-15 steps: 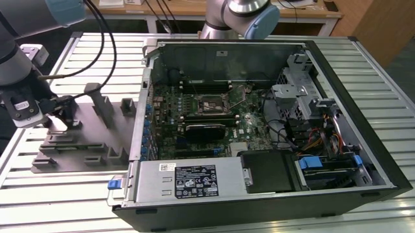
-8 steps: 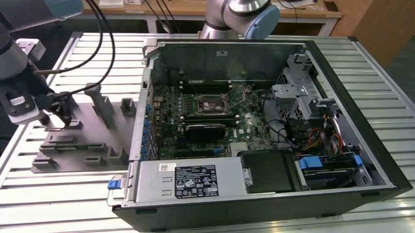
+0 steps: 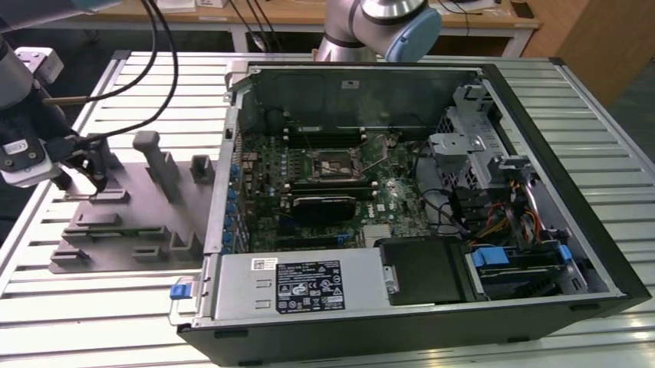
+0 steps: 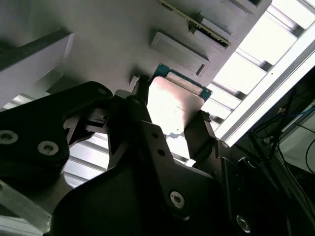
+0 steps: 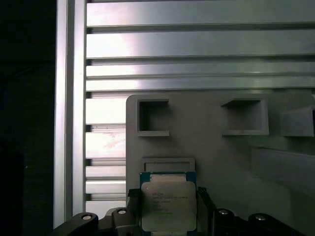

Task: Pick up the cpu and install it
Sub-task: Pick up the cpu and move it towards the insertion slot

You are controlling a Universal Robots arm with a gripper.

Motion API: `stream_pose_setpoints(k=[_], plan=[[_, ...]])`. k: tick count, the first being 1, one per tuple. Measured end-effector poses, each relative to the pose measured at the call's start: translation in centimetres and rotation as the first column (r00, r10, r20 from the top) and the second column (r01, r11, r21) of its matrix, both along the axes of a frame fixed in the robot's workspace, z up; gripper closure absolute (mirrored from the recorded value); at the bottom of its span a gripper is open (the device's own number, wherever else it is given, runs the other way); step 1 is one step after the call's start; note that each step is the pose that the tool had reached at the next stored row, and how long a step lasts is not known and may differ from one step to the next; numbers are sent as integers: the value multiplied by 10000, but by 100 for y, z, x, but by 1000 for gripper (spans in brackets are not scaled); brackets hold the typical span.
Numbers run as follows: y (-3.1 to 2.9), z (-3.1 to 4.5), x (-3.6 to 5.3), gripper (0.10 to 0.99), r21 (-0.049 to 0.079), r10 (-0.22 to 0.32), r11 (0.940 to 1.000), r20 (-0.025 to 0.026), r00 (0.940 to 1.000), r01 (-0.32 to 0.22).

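Cpu [image 5: 169,204] is clamped in the gripper [image 3: 88,181]. Jaws are narrowed to chip width, with fingers [image 4: 201,132] pressed on two opposite edges. The chip is somewhat longer than wide, so a long axis is to be reckoned with. It is held just above the grey fixture [image 3: 113,230], near the bench [image 3: 92,307] edge at the exterior view's left. The socket [image 3: 336,164] is seen well apart, toward the exterior view's right, inside the open case [image 3: 599,230]. Room there is judged tight: drive cage [image 3: 465,146] and cables [image 3: 492,218] are near.

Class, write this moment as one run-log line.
tool: shut on chip | place: over grey holder, slatted table | open computer case: exterior view's right
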State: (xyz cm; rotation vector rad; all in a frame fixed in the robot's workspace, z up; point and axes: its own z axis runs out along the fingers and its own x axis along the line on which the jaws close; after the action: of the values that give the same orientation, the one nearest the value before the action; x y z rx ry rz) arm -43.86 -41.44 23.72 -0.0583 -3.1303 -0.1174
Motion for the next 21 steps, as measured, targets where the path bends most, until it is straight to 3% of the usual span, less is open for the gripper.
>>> stream_pose_setpoints(k=[21], plan=[[0,347,0,545,4,20,10000,-1,10000,-20]])
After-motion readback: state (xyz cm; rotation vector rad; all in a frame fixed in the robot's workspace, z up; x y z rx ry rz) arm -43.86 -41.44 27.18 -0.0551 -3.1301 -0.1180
